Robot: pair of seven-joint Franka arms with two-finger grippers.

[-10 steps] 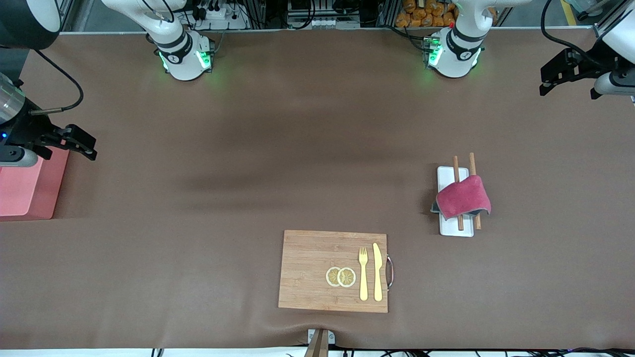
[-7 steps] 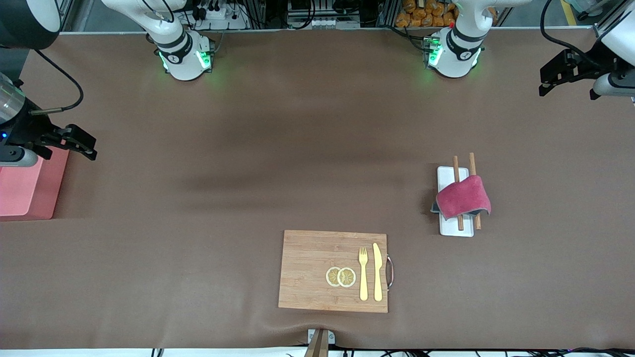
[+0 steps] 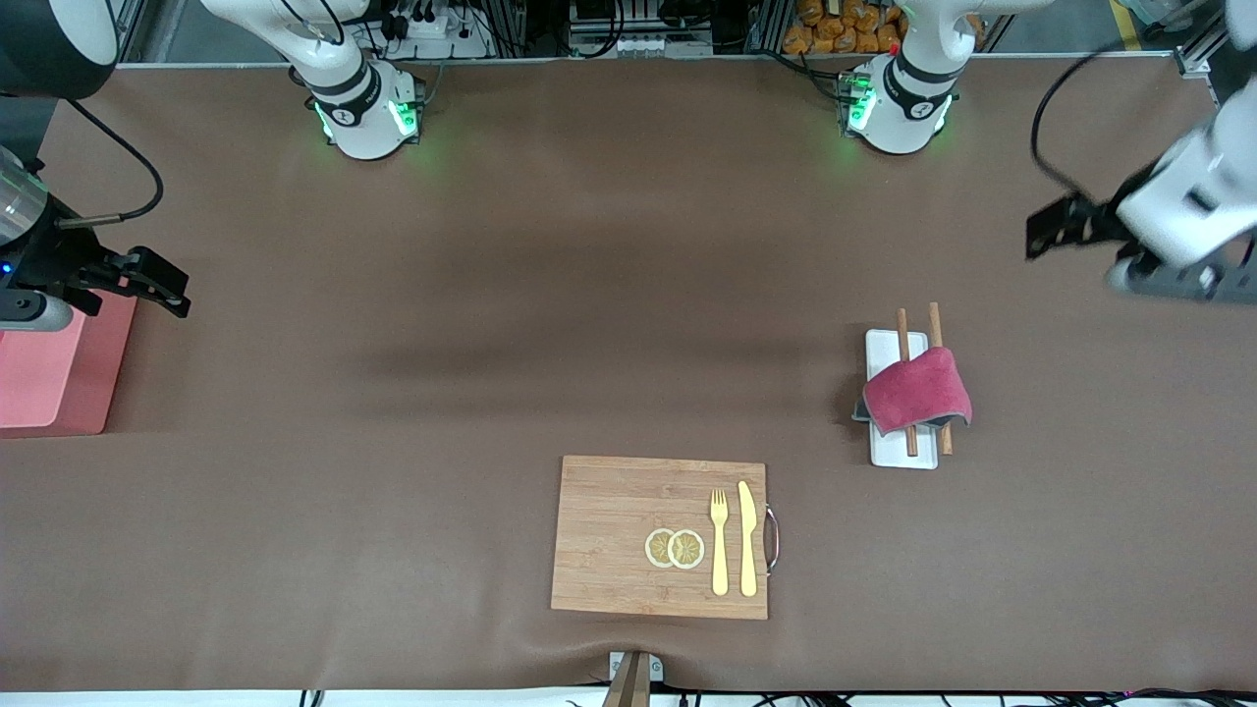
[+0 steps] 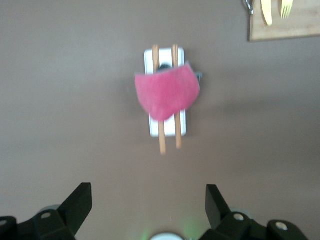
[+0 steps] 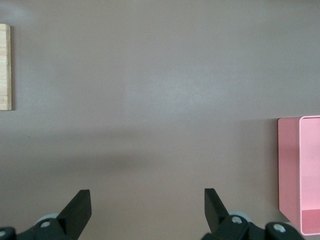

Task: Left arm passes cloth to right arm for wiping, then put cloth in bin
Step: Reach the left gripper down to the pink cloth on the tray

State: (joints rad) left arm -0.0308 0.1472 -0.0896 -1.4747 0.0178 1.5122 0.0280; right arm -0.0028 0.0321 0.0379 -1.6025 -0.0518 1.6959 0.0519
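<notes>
The crimson cloth (image 3: 918,391) lies draped over two wooden chopsticks (image 3: 904,383) on a small white tray (image 3: 899,452), toward the left arm's end of the table. It also shows in the left wrist view (image 4: 167,92). My left gripper (image 3: 1051,228) is open and empty, up in the air over bare table near that end, apart from the cloth; its fingers spread wide in its wrist view (image 4: 148,200). My right gripper (image 3: 162,285) is open and empty beside the pink bin (image 3: 44,378), whose wall shows in the right wrist view (image 5: 299,175).
A wooden cutting board (image 3: 628,535) with two lemon slices (image 3: 675,548), a yellow fork (image 3: 719,542) and a yellow knife (image 3: 747,538) lies near the front edge. The arm bases (image 3: 368,108) stand along the back.
My left arm has swung down and inward from the table's corner toward the cloth. The right arm and everything on the table have stayed still.
</notes>
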